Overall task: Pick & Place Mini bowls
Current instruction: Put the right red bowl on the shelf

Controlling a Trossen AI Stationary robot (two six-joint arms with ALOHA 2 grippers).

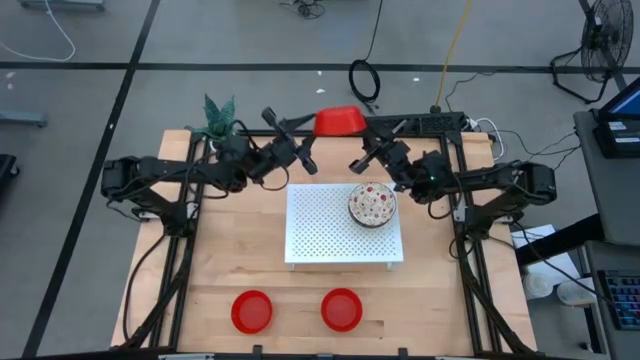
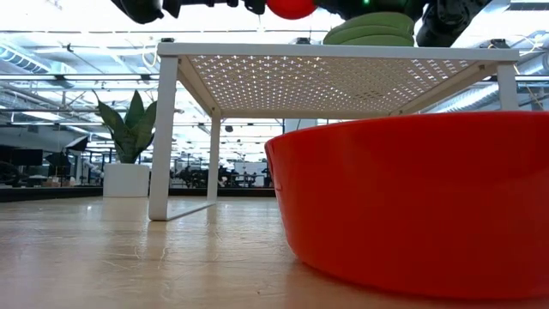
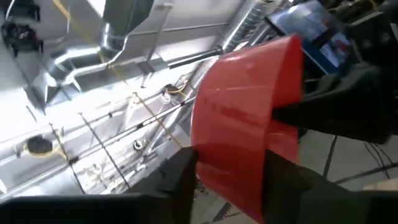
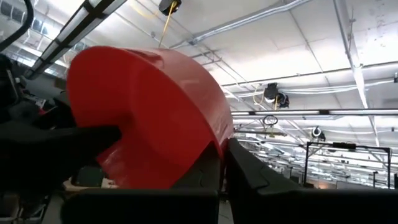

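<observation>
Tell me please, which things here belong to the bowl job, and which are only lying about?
Part of the job:
- red bowl held up between left claw and right claw
- speckled bowl on the perforated board
- two red bowls on the table

Lying about:
- potted plant
- cable loop

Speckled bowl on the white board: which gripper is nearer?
Right. The right gripper is just beyond the speckled bowl, above the board's far edge, shut on the red bowl. The left gripper is farther off, across that red bowl.
</observation>
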